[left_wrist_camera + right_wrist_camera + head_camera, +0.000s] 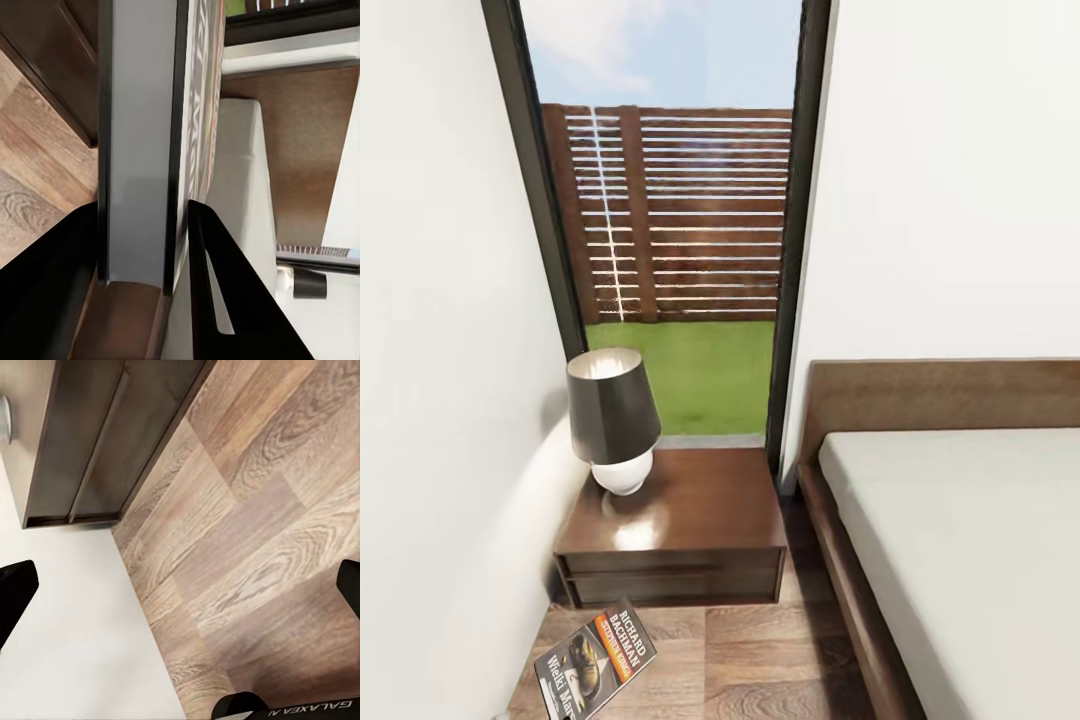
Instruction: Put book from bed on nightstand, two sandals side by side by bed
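The book (596,661) is seen low in the head view, tilted above the wood-plank floor (760,660) just in front of the nightstand (690,520), cover and orange title band facing up. In the left wrist view the book (139,150) is clamped edge-on in the left gripper (142,255), one black finger (45,292) pressed to each side. The lamp (613,417) is seen standing at the nightstand's rear left corner, before the tall window (670,220). The bed (960,540) is seen to the right, its grey mattress bare. In the right wrist view the right gripper (180,600) is held wide apart over floor planks beside a dark cabinet (90,435).
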